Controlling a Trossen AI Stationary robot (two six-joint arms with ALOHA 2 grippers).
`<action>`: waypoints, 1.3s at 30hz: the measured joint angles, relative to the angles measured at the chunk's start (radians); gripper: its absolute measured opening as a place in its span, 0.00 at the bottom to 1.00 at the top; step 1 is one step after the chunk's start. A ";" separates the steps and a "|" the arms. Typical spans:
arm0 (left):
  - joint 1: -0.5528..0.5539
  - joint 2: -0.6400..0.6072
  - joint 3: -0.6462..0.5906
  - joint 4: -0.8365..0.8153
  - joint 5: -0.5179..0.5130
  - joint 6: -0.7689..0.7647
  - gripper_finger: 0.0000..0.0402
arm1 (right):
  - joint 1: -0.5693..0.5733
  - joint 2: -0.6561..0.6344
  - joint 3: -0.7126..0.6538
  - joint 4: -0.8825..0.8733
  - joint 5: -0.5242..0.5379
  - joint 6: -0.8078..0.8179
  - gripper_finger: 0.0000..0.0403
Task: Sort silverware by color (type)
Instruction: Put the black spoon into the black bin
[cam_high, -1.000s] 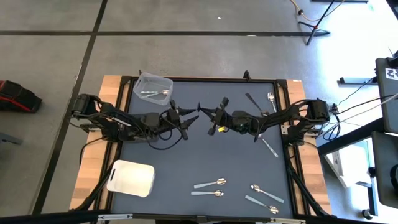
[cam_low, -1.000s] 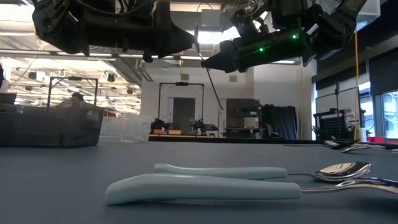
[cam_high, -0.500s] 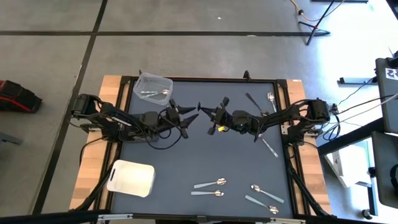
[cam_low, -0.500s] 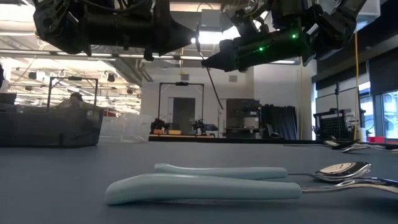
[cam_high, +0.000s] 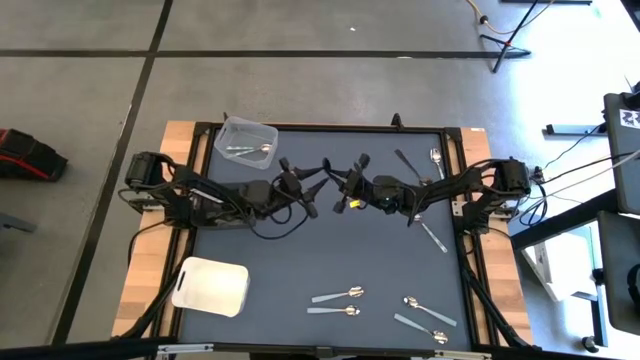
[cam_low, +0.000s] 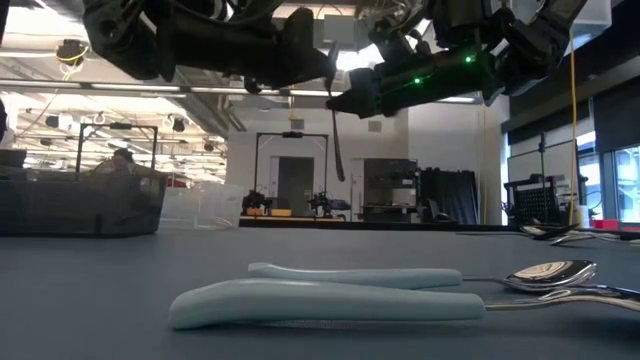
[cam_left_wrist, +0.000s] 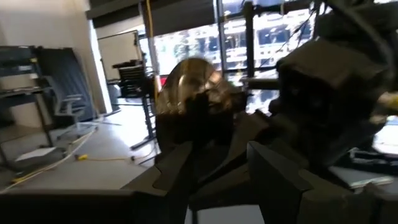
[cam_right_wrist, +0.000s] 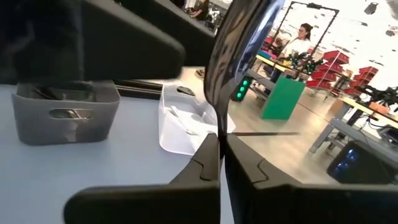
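Mid-table, above the mat, I hold a spoon (cam_low: 337, 130) pinched in the right gripper (cam_high: 340, 195) for a handover, the left gripper (cam_high: 312, 190) partly open around it, apparently not yet gripping, while other silverware (cam_high: 338, 296) waits near the front edge.

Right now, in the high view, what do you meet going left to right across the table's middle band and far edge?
Clear plastic tub → left gripper → right gripper, shut on a spoon → dark utensil → silver spoon by the far right corner.
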 joint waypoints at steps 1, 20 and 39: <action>-0.001 0.000 0.000 -0.001 -0.011 0.005 0.37 | 0.000 0.000 0.000 0.000 -0.001 0.000 0.00; -0.229 -0.201 0.000 -0.476 -0.340 0.145 0.37 | 0.002 0.000 0.001 -0.019 -0.164 0.002 0.00; -0.517 -0.598 0.000 -1.646 -0.283 -0.667 0.37 | -0.009 0.174 0.409 -0.267 -0.448 0.033 0.00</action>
